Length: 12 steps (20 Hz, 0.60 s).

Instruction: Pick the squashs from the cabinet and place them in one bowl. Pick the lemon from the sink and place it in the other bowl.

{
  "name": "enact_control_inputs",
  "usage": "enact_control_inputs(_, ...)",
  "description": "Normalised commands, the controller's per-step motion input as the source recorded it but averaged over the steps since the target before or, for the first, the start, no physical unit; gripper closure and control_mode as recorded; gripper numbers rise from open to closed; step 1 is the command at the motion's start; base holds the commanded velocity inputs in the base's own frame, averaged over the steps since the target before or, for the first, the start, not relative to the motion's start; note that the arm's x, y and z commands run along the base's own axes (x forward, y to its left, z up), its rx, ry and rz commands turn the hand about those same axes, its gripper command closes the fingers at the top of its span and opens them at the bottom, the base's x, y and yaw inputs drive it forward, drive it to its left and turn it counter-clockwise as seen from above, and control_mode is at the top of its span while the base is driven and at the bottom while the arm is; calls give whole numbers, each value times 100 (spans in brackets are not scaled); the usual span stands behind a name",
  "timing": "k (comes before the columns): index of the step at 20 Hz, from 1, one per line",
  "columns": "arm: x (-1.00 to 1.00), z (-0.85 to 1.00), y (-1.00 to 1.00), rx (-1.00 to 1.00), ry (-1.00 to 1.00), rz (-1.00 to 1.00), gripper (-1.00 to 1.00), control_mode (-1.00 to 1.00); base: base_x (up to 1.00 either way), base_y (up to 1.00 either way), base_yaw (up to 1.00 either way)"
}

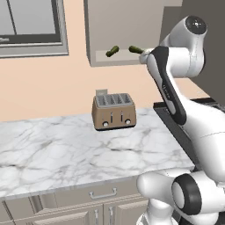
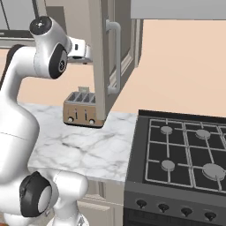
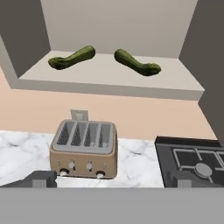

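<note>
Fingertips of my gripper (image 3: 111, 177) stand spread wide with nothing between them, facing the open cabinet.

Below me sits the tan four-slot toaster (image 3: 84, 148) on the white marble counter (image 1: 66, 149), with the black gas stove (image 2: 185, 150) at its right. Higher up, on the flat shelf of the beige-grey wall cabinet (image 3: 109, 81), lie the two dark green curved squashs, one to the left (image 3: 72, 57) and one to the right (image 3: 136, 63), apart from each other.
</note>
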Motion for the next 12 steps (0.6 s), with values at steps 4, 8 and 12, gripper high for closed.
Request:
enact_control_inputs(4, 9, 2, -18, 0, 0, 3, -100, -100, 0, 0, 0)
enact_control_inputs(8, 14, 0, -14, 0, 0, 6, -100, -100, 0, 0, 0)
enact_control_inputs(12, 25, 0, -16, 0, -1, 4, -100, -100, 0, 0, 0)
